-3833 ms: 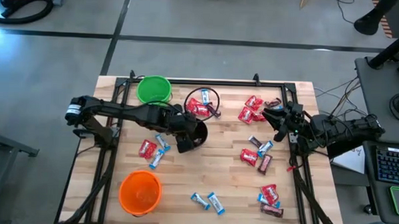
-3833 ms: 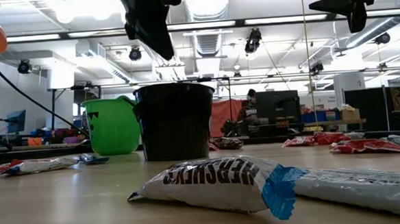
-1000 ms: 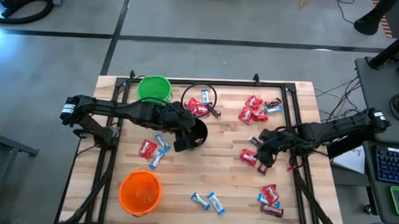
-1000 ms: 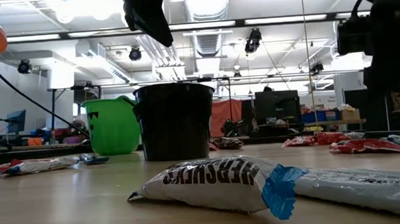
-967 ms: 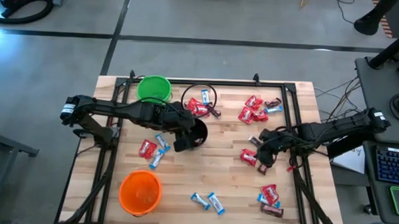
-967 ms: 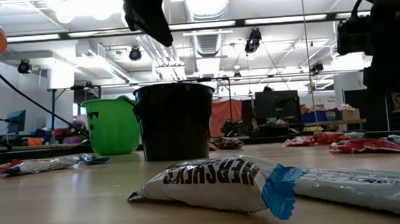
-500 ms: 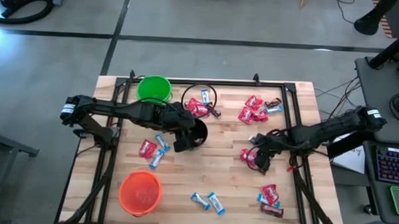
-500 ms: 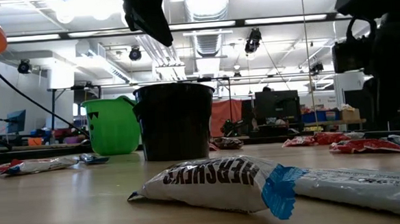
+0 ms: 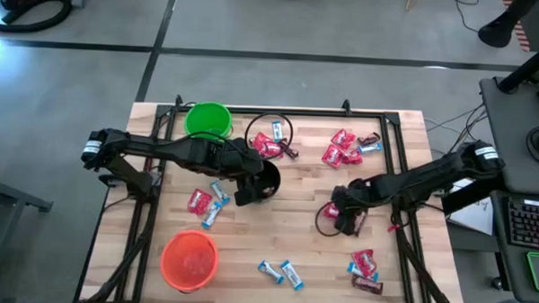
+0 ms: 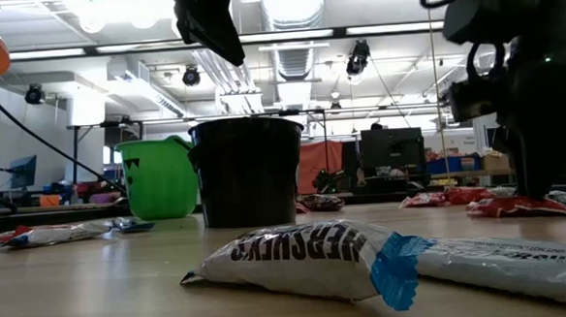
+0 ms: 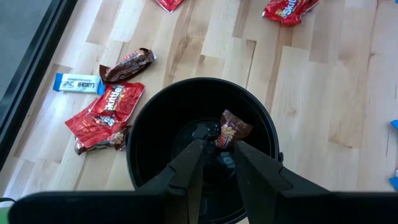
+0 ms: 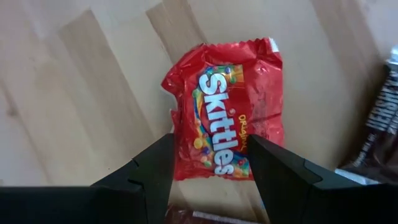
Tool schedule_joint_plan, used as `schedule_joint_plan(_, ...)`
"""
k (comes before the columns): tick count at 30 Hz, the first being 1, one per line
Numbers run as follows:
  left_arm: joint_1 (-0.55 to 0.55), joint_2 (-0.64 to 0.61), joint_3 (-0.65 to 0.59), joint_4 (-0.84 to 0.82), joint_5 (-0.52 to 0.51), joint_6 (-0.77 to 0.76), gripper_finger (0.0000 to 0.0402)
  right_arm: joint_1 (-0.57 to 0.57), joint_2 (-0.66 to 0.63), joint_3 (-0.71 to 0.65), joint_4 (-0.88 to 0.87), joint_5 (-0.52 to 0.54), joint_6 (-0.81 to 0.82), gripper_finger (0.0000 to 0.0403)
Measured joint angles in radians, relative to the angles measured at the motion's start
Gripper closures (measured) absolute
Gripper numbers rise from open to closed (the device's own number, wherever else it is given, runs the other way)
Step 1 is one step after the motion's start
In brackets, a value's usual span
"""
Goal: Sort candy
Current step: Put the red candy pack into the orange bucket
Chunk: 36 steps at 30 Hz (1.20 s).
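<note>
The right end effector [image 12: 208,163] is down at the wooden slatted tabletop [image 9: 302,238], toward 3 o'clock of centre, its two dark fingers [image 12: 149,168] spread wide on either side of a shiny red Skittles candy packet [image 12: 227,124] that lies flat on the wood. The fingers straddle the packet's near end; whether they press it cannot be told. At 3 o'clock of the packet lies a dark brown wrapped bar [image 12: 379,124].

The left end effector [image 11: 217,163] hangs over the round black plastic cup [image 11: 143,149] near the tabletop's centre, fingers partly parted, with a small brown wrapped candy [image 11: 231,129] below their tips, lying down inside the cup.

More red and blue-and-white candy [image 9: 343,147] lies scattered at 1 o'clock. A green cup [image 9: 207,120] stands at 11 o'clock, an orange cup [image 9: 188,259] at 7 o'clock.
</note>
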Motion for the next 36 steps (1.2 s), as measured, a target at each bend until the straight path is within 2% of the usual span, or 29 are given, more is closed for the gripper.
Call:
schedule_joint_plan(7,0.000,0.000,0.000,0.000,0.000,0.000,0.0326,0.000,0.069,0.052,0.002,-0.005,-0.020,0.0209)
schedule_joint_plan(20,0.000,0.000,0.000,-0.001,0.000,0.024,0.0326,0.000,0.164,0.057,0.035,-0.043,-0.012,0.0217)
schedule_joint_plan(24,0.000,0.000,0.000,-0.004,0.000,0.026,0.0326,0.000,0.150,0.061,0.045,-0.042,-0.007,0.0262)
schedule_joint_plan(30,0.000,-0.001,0.000,-0.005,0.000,0.026,0.0326,-0.009,0.100,0.059,0.025,-0.016,-0.004,0.0380)
schedule_joint_plan(36,0.000,-0.001,0.000,-0.008,0.000,0.026,0.0326,-0.013,0.095,0.059,-0.017,-0.011,0.007,0.0393)
